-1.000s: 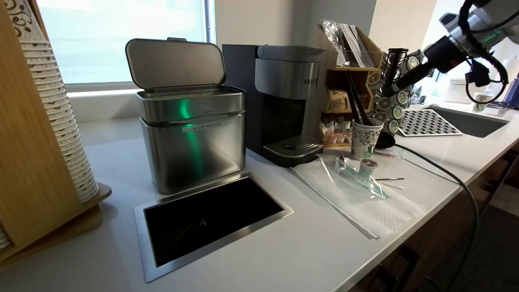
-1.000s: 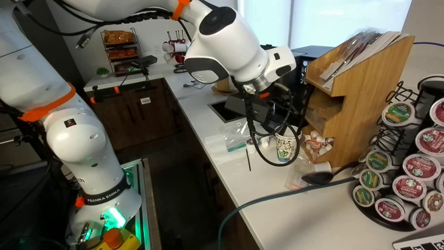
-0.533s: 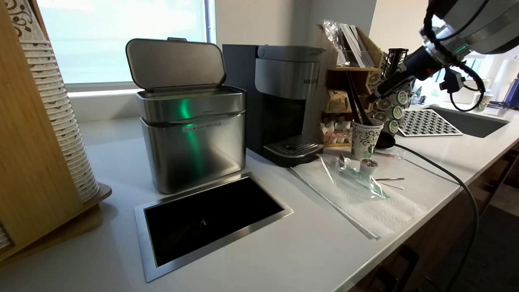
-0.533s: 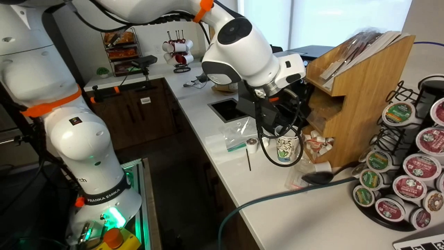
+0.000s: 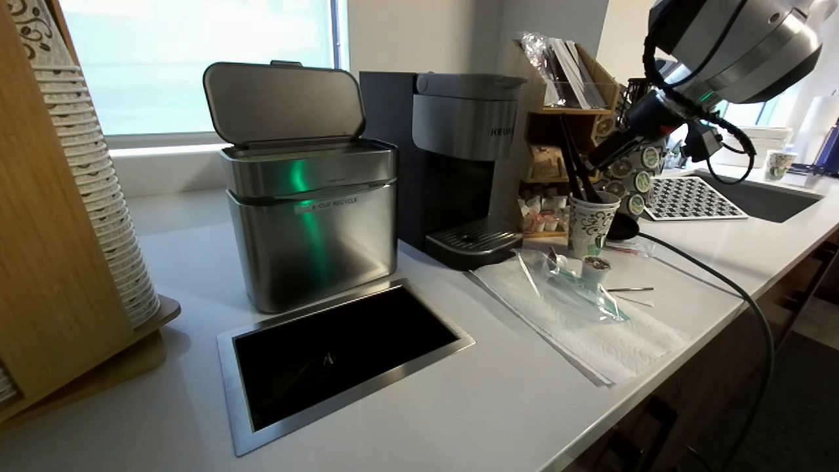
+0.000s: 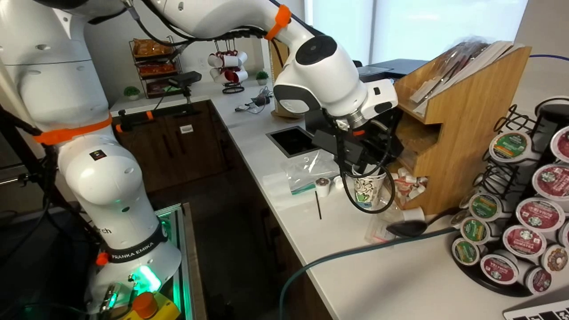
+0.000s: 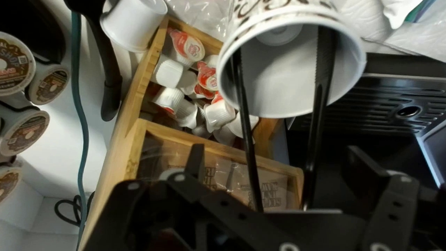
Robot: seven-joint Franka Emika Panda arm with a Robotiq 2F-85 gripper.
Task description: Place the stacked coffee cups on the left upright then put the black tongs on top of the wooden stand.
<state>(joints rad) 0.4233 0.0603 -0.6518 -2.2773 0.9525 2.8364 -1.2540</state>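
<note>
The black tongs (image 5: 571, 160) stand in a patterned paper cup (image 5: 590, 229) in front of the wooden stand (image 6: 475, 120). From above, both tongs arms (image 7: 312, 153) run from the cup (image 7: 278, 94) up between my spread fingers; their top end is hidden behind my gripper (image 7: 280, 160). The jaws are wide open, with a gap at each side of the tongs. In an exterior view my gripper (image 5: 593, 157) is close beside the tongs. What look like the stacked coffee cups (image 6: 413, 214), small and white, lie on their side by the stand; how many are nested I cannot tell.
Against the stand's far side is the coffee machine (image 5: 468, 124). A pod carousel (image 6: 520, 222), a black ladle (image 6: 406, 228) and a cable (image 6: 355, 252) are nearby. A plastic bag (image 6: 309, 171) lies on the counter. A steel bin (image 5: 311, 242) with raised lid stands farther off.
My arm has come over to the stand, lowering the gripper until it is at the tongs' upper part. The tongs, cup and other things have stayed in place.
</note>
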